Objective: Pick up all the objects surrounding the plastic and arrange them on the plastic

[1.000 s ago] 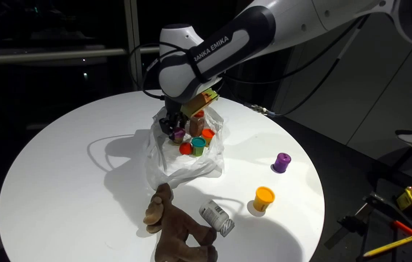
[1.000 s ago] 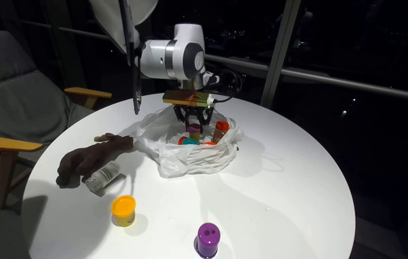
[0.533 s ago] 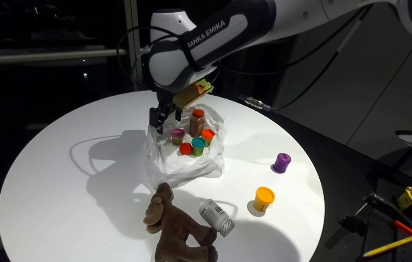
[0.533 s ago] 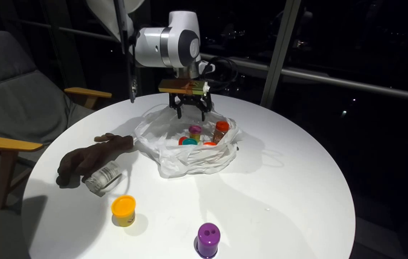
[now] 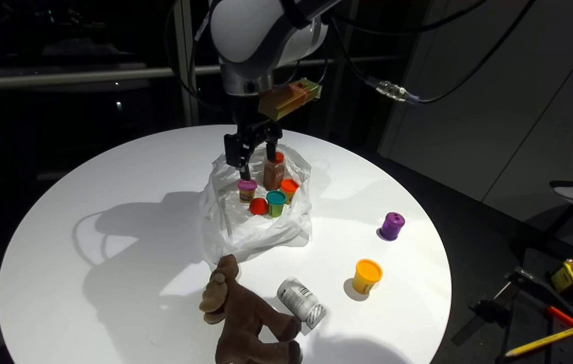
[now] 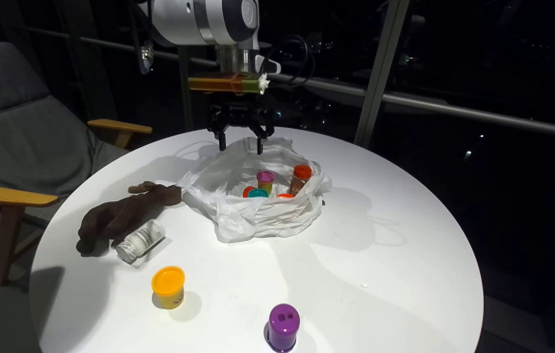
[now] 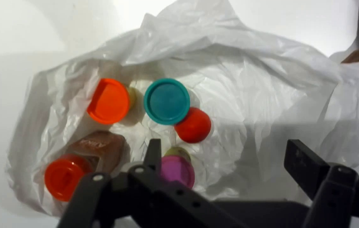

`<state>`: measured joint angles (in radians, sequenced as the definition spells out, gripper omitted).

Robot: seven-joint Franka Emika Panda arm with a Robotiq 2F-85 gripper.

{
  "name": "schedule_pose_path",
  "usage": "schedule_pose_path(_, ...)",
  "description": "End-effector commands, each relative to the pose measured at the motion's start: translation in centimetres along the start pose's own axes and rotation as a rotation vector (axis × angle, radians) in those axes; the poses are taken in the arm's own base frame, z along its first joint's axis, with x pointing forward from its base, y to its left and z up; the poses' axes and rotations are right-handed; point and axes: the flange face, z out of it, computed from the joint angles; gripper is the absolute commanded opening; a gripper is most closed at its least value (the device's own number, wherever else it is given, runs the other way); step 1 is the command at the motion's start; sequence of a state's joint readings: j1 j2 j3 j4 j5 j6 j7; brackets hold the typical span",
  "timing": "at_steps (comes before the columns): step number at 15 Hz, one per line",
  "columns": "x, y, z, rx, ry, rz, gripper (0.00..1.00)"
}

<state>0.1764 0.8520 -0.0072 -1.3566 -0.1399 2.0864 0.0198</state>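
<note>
White jointed robot arm (image 5: 251,30) at the top in both exterior views, wrist vertical, pincer (image 6: 241,146) pointing straight down over the wrinkled white translucent plastic bag (image 6: 257,220), mid-frame on the round white bench (image 6: 380,294).

Outside the bag in an exterior view, left to right: brown plush animal (image 6: 125,214) at left, one end by the bag's edge; labelled white plastic bottle (image 6: 141,239) just beside it, on its side; orange-lidded yellow plastic cup (image 6: 168,288), lower left; glossy purple plastic cylinder (image 6: 283,327) with two holes on top, bottom centre. All well apart from the pincer.

Inside the bag, below the pincer, wrist view, left to right: clear jar (image 7: 100,148) with red cap and brown contents, lower left; orange-lidded plastic cup (image 7: 109,101), left of centre; teal-lidded green plastic cup (image 7: 166,101), near centre; magenta-lidded plastic cup (image 7: 177,169) lower down, partly hidden by a pincer finger (image 7: 153,153); small round red piece (image 7: 195,126) just beside the teal lid.

Pincer: fingers spread wide apart, only air between them, tips clear of the lids.
</note>
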Motion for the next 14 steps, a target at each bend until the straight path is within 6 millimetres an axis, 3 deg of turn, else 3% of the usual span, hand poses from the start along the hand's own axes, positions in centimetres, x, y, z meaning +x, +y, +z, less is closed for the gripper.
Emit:
schedule_pose_path(1, -4.6, 0.4, -1.8, 0.048, -0.017, 0.003, 1.00)
schedule_pose_path(8, -11.5, 1.2, -1.8, 0.093, 0.052, 0.063, 1.00)
schedule_pose_path(10, -14.1, 1.3, -0.7, 0.095, 0.044, 0.079, 1.00)
schedule_pose_path(14, -20.9, 1.0, 3.9, 0.104, -0.055, 0.098, 1.00)
